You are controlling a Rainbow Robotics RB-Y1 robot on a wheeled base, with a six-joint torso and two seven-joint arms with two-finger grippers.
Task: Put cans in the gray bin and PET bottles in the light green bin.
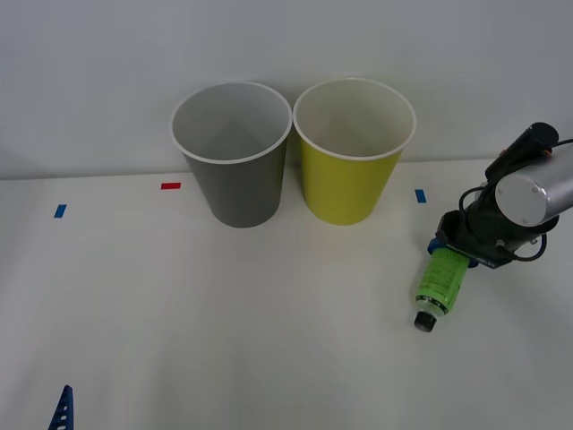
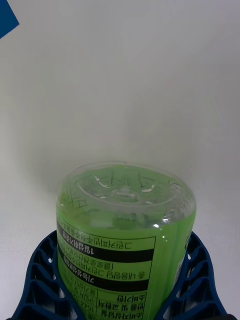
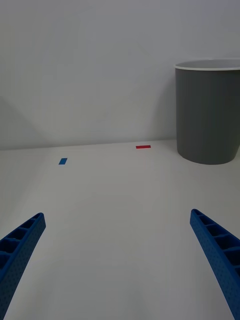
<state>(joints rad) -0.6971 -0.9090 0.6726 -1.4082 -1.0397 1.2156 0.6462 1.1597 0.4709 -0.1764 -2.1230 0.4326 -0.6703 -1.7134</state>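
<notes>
PET bottle (image 2: pixel 125 235) clamped between right gripper's (image 2: pixel 122 280) blue fingers (image 2: pixel 35 280).

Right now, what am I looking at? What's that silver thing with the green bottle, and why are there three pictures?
It's a robot with two arms, and each picture comes from a different camera on it. One camera sits up high and looks down at a white table. On the table stand two bins, the gray bin and the light green bin, with small blue and red tape marks nearby. The silver arm on the right ends in the right gripper, a hand with two blue fingers. It is squeezing the PET bottle, cap pointing toward the robot. The second camera rides on that wrist, so the bottle looks huge between the fingers. The third rides on the other wrist: the left gripper is open, holding nothing.
</notes>
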